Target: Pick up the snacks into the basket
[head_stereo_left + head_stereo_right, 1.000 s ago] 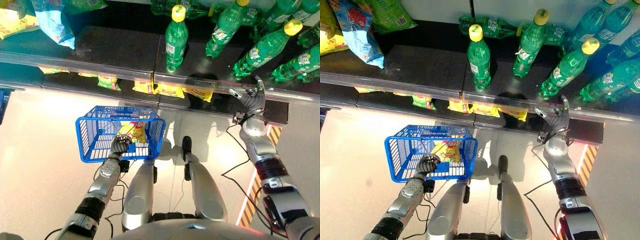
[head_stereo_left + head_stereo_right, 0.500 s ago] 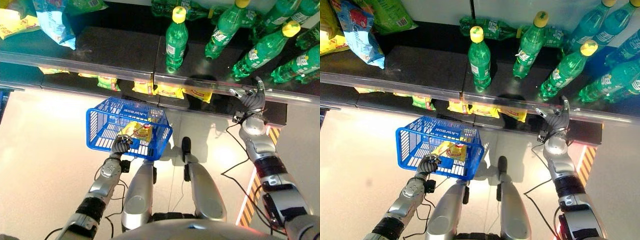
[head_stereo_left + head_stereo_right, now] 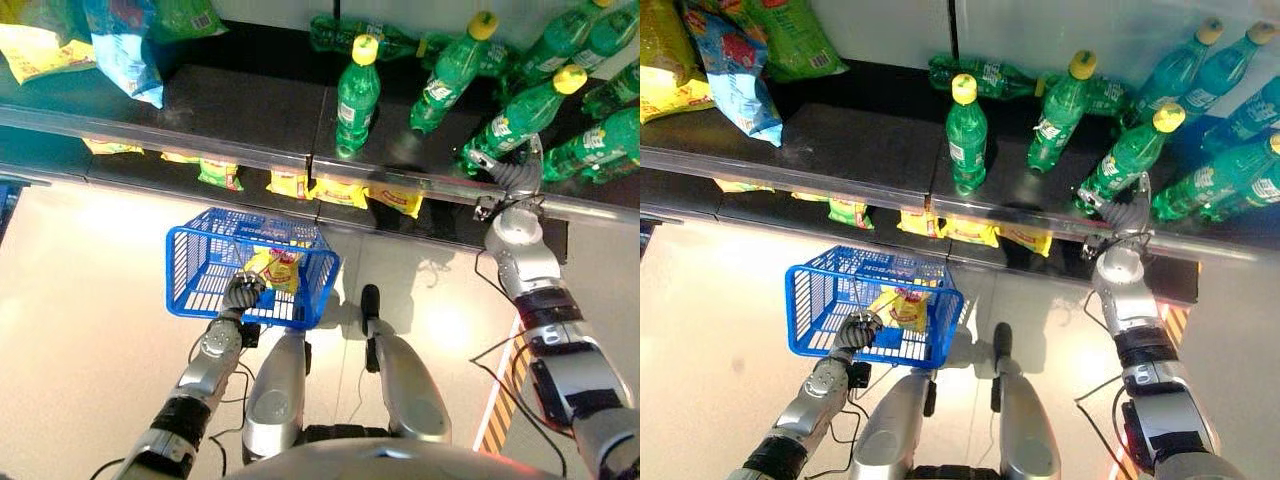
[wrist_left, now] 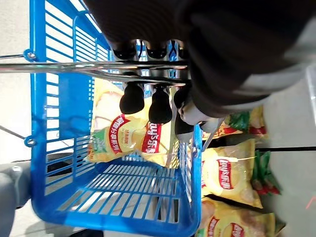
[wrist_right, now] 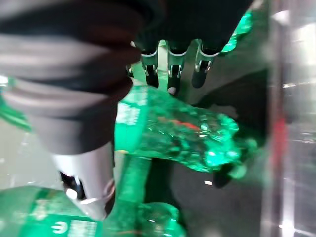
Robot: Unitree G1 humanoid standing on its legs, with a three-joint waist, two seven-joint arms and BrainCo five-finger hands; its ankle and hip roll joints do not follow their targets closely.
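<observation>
Two shelves (image 3: 250, 110) run along the far side (green bottles (image 3: 966, 130) on the upper one). Below hangs a blue basket (image 3: 195, 270), the left hand (image 3: 241, 291) curled round its handle, a yellow snack bag (image 3: 898, 306) inside. The right hand (image 3: 1123, 213), fingers spread, reaches at a bottle.

Blue plastic lattice basket (image 3: 200, 262); glossy foil snack bag (image 4: 126, 136); shiny green plastic bottles (image 3: 356, 95) (yellow caps); shelf (image 3: 240, 105) dark, smooth.
</observation>
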